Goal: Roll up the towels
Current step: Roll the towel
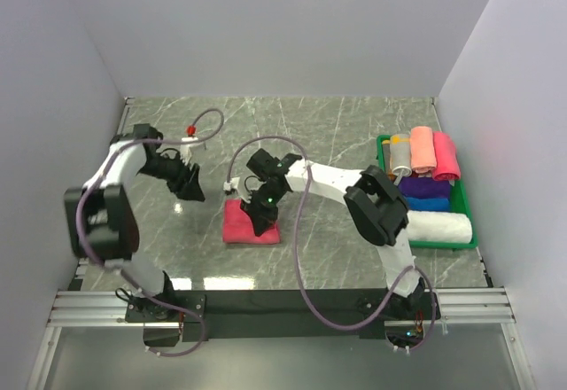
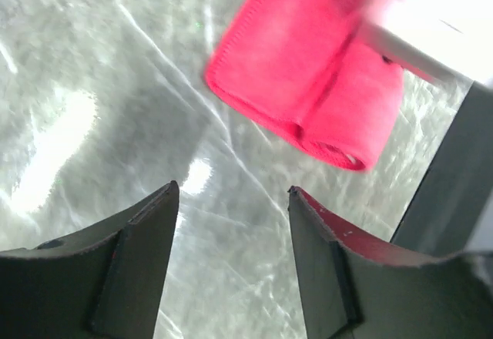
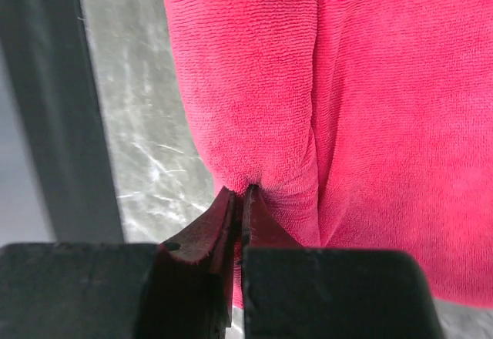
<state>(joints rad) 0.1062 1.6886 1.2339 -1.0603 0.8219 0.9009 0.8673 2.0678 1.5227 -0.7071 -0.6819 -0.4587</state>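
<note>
Right pincer (image 3: 242, 196): my fingers are pressed together on a raised fold of the red towel (image 3: 385, 123), pinching the cloth at the near end of that fold. The red towel lies on the worktop (image 1: 337, 133), near its middle. In the left wrist view one edge of it is turned into a short roll, with a flat layer beside the roll.

Left pincer (image 2: 231, 196): my fingers are spread, with nothing between them. It hangs over bare worktop to the left of the red towel, near it but not touching.

Rolled towels (image 1: 446, 155): pink, salmon, blue and white, lying side by side in a green tray (image 1: 440, 245) at the right edge of the worktop, well apart from both pincers.
</note>
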